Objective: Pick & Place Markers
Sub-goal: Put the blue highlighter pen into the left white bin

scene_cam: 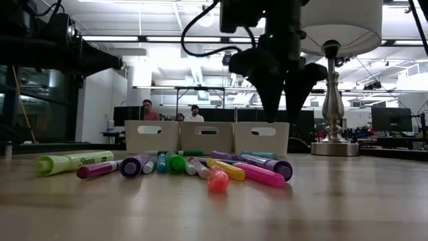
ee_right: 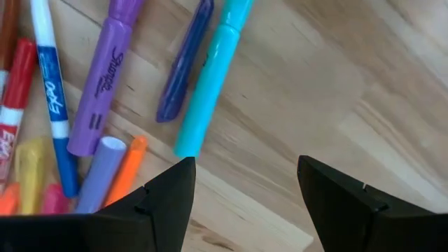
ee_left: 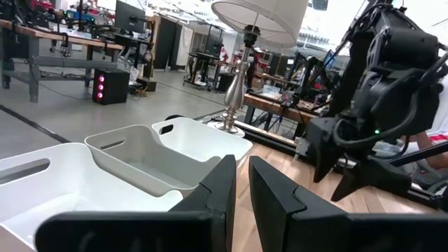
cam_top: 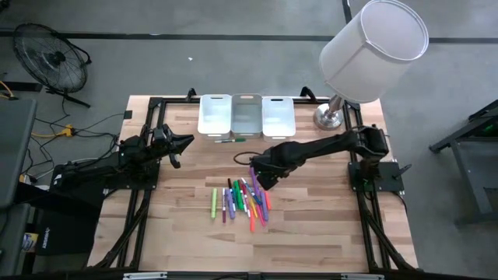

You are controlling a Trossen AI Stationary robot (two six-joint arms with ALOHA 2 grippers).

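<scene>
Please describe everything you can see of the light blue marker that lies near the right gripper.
The light blue marker is a slim, smooth stick that looks like plastic, one even colour along its length, with a blunt end. It lies flat on the wooden table, at the edge of the marker pile, beside a thin dark purple pen; whether they touch is unclear. The right gripper hangs over the table near its end, fingers open, not touching it.

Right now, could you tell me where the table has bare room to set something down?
Bare wood lies left of the markers, beneath the left gripper, and between the markers and the table's right edge. It is crowded around the markers, under the open right gripper, and at the bins.
</scene>
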